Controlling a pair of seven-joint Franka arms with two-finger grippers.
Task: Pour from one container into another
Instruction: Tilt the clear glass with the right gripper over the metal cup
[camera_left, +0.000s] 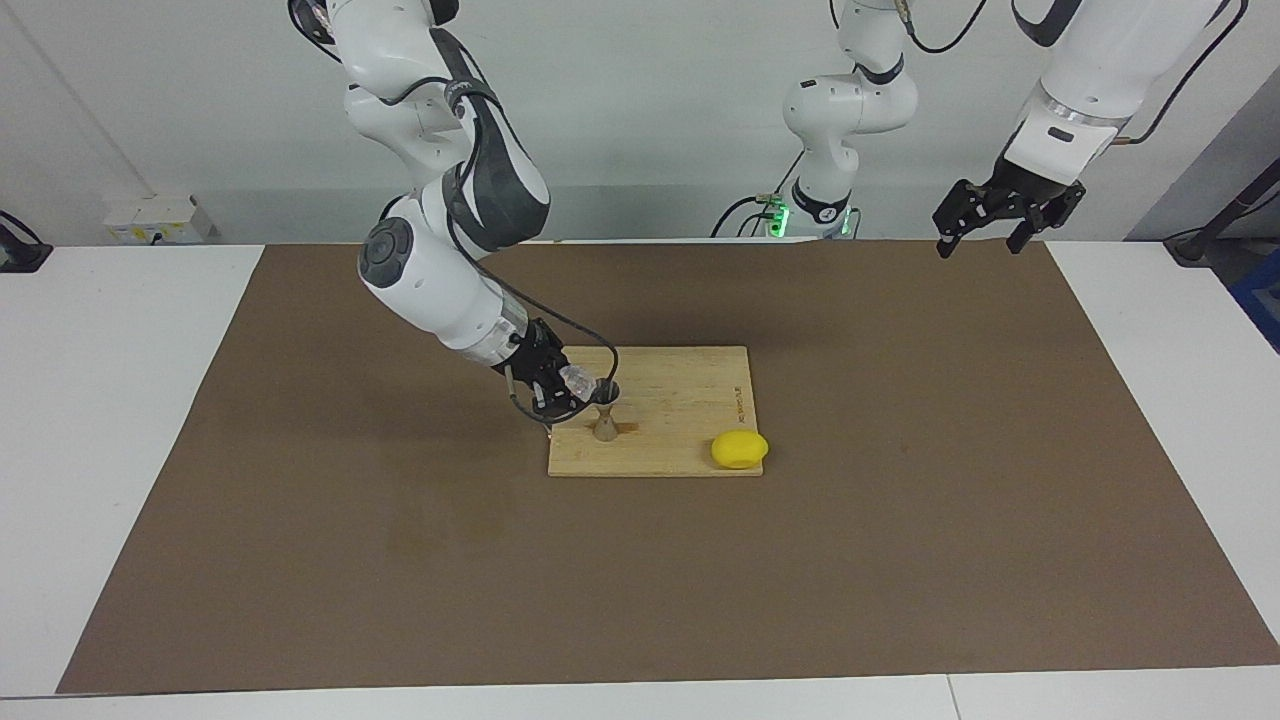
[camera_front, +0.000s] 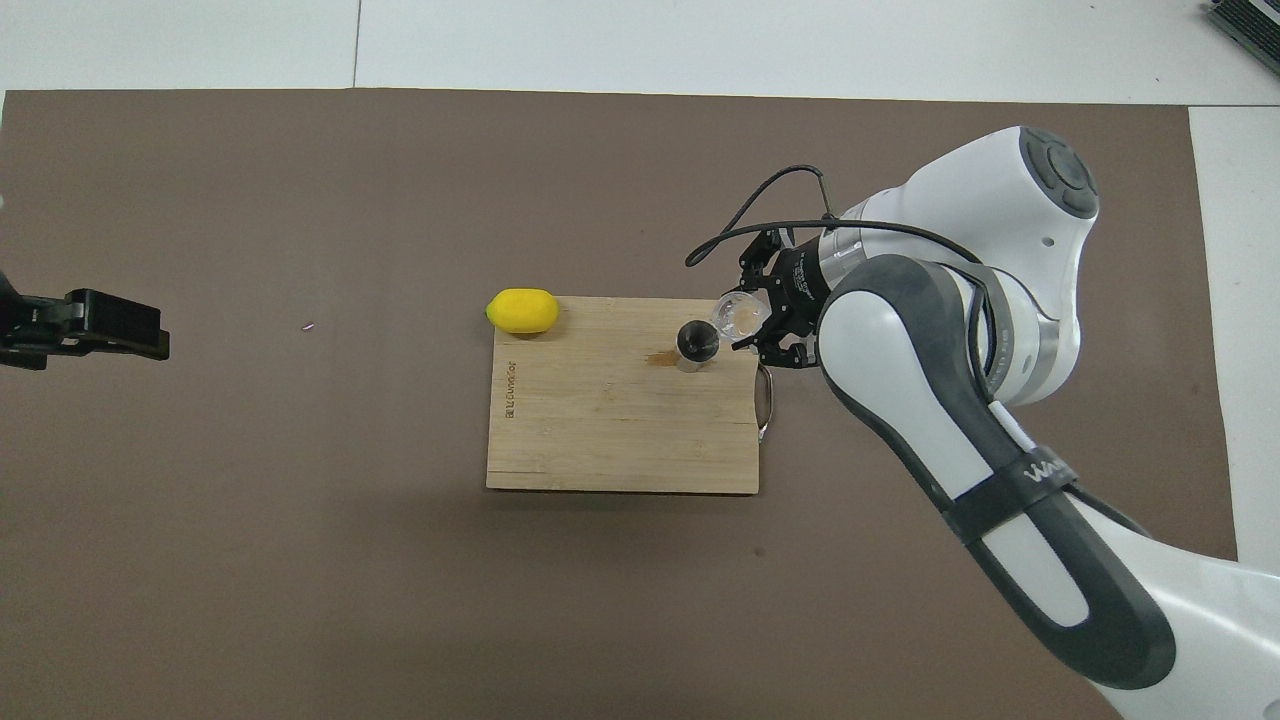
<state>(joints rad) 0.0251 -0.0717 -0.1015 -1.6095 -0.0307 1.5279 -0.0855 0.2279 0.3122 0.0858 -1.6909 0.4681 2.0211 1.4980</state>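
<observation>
A small clear glass cup (camera_left: 580, 380) is held tilted in my right gripper (camera_left: 562, 388), its mouth leaning toward the top of the grey steel jigger (camera_left: 606, 410). The jigger stands upright on the wooden cutting board (camera_left: 680, 400), near the board's end toward the right arm. In the overhead view the cup (camera_front: 738, 313) sits beside the jigger (camera_front: 696, 343), with the right gripper (camera_front: 768, 322) shut on it. My left gripper (camera_left: 1000, 222) waits high above the mat at the left arm's end; it also shows in the overhead view (camera_front: 100, 325).
A yellow lemon (camera_left: 739, 449) lies at the board's corner farthest from the robots, toward the left arm's end; it also shows in the overhead view (camera_front: 522, 310). A brown mat (camera_left: 400, 560) covers the table. A small stain (camera_front: 660, 357) marks the board beside the jigger.
</observation>
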